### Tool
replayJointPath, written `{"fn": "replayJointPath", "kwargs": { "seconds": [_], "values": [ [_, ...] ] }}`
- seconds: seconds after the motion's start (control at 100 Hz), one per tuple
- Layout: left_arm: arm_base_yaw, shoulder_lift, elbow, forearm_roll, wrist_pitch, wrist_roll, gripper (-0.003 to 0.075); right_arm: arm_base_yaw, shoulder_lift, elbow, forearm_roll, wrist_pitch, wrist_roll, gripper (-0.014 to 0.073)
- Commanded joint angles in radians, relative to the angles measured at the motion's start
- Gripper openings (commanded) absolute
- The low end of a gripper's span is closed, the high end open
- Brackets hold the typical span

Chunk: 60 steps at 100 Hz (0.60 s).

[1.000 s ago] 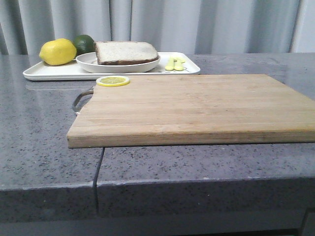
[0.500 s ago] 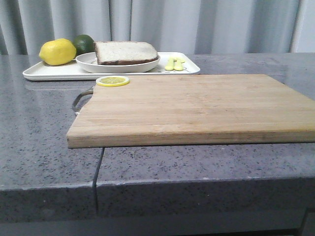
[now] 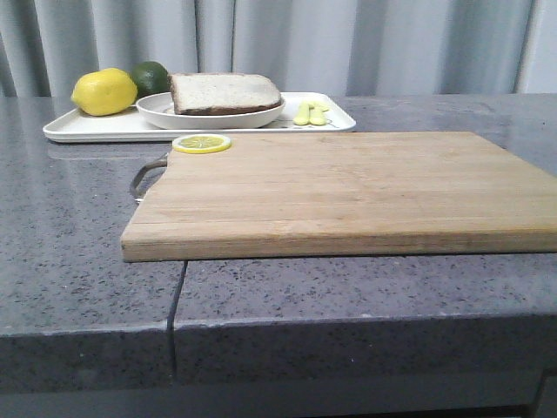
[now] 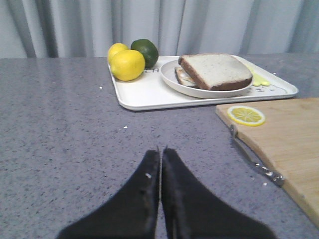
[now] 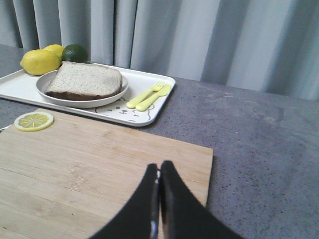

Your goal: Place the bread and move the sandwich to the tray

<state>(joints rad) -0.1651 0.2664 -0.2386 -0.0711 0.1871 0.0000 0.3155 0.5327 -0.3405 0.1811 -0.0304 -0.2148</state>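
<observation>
- Both end effectors are clenched with nothing between the fingers: the left end effector (image 4: 160,154) hangs over bare table, the right end effector (image 5: 159,172) over the cutting board (image 3: 348,187).
- Neither arm shows in the front view.
- Speckled grey stone forms the table (image 3: 78,261), with a dark seam running to its near edge; pale grey curtains (image 3: 392,43) hang behind it.
- At the far left of the table lies the tray (image 3: 87,129). On it stands the plate (image 3: 157,109) with the sandwich (image 3: 224,92), the bread slice on top; something pale peeks out beneath the slice in the left wrist view.
- Beside the plate on the tray sit two lemons (image 4: 127,64) and a lime (image 3: 150,77); on the plate's other side lie a yellow fork and spoon (image 5: 148,95), next to the bear drawing.
- A lemon slice (image 3: 202,143) rests on the board's far left corner, near the metal handle (image 3: 146,178).
</observation>
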Motion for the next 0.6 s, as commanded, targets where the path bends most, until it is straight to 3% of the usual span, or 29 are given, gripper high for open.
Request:
{"fn": "replayJointPath", "kwargs": {
  "seconds": [0.0,0.37,0.59],
  "values": [
    [0.045,-0.028,0.030,0.019,-0.115,0.000,-0.0020,-0.007,0.002,-0.025,0.000,-0.081,-0.008,-0.0069],
    [0.163,-0.266,0.247,0.030,-0.121,0.000,-0.0020,-0.007,0.002,-0.025,0.000,-0.081,-0.008,-0.0069],
    [0.186,-0.303,0.254,0.077,-0.089,0.000,-0.0020,-0.007,0.002,-0.025,0.000,-0.081,-0.008,-0.0069]
  ]
}}
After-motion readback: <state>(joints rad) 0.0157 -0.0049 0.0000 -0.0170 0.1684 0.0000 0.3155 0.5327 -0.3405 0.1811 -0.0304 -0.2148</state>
